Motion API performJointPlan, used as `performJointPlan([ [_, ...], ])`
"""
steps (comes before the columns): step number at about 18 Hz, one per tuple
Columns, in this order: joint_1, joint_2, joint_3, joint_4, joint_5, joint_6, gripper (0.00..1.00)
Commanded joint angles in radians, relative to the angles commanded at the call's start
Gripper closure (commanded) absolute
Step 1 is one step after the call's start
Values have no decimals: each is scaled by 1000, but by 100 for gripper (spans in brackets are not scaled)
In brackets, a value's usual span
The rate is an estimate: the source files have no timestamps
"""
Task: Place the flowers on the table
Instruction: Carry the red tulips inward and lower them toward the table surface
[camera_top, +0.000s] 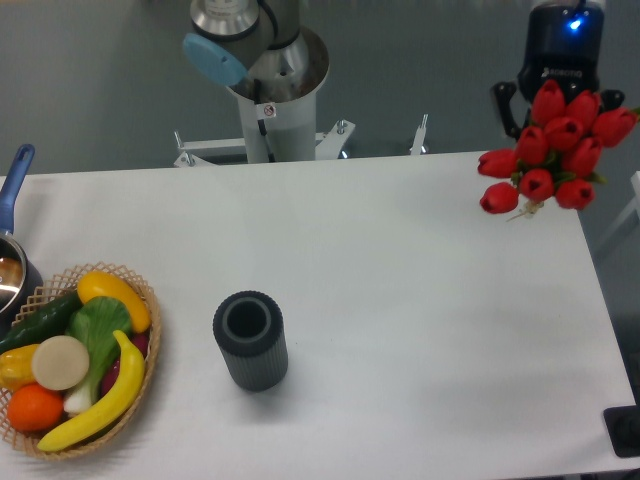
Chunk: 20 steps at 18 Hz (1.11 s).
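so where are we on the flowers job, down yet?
Done: the flowers are picked up, hanging at the gripper over the table's far right corner, clear of the dark cylinder. In hand: carrying them; the blooms hide the fingers, so grip can't be confirmed. Left: lowering them onto the table and releasing.

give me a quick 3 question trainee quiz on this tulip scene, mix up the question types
1. True or false: the flowers already lie flat on the table.
2. Multiple choice: where does the dark cylinder stand? A) inside the basket B) upright on the table, right of the basket C) under the tulips
3. Fill in: the curved yellow fruit in the basket is a ____.

Key
1. False: the bunch is up at the table's far right corner, in front of the gripper, whose jaws are hidden behind the blooms.
2. B
3. banana
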Motion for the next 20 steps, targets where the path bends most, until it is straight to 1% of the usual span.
performJointPlan([
  [1, -20, -5, -2, 0, 52, 2, 56],
  [2, -57, -17, 0, 2, 126, 6, 56],
  [4, -112, -41, 0, 0, 228, 21, 56],
  [7, -173, -78, -2, 2, 345, 23, 56],
  [10, -244, -135, 21, -3, 476, 20, 56],
  [13, -299, -179, 20, -5, 600, 20, 56],
  [15, -310, -202, 14, -3, 637, 20, 56],
  [20, -313, -242, 8, -3, 646, 15, 56],
])
